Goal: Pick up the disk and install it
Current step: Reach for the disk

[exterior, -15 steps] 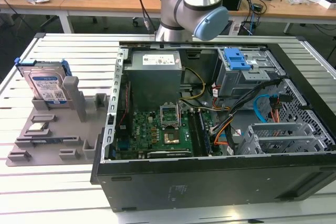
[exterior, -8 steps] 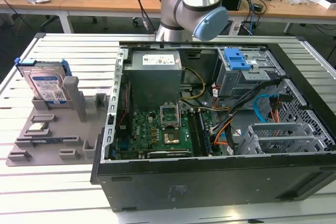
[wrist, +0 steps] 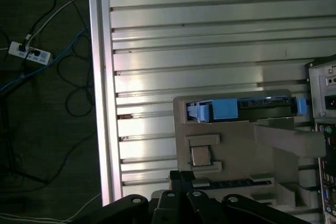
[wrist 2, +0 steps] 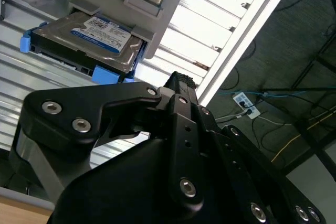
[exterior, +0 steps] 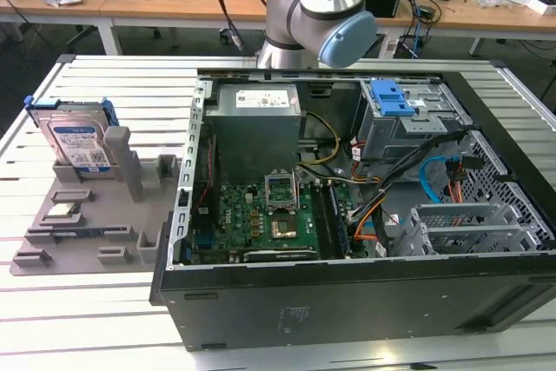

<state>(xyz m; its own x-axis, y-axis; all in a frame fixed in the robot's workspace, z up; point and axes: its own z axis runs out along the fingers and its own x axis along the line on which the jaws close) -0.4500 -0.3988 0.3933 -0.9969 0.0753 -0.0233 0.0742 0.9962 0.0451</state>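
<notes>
I am hovering my pincer (wrist: 181,176) over the slatted counter (exterior: 130,84), its tips pressed together on nothing, clear of the disk (exterior: 78,141). The disk is leaning in a slot of the grey holder tray (exterior: 87,232) at the exterior view's left. A grey post (exterior: 122,158) is standing just beside it, a small silver chip (exterior: 62,210) is lying in the tray, and the open computer case (exterior: 365,301) is sitting at the exterior view's right

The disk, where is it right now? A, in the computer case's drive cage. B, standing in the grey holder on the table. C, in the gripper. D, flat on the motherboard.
B: the disk leans upright in a slot of the grey holder, at the exterior view's left, outside the computer case.
</notes>
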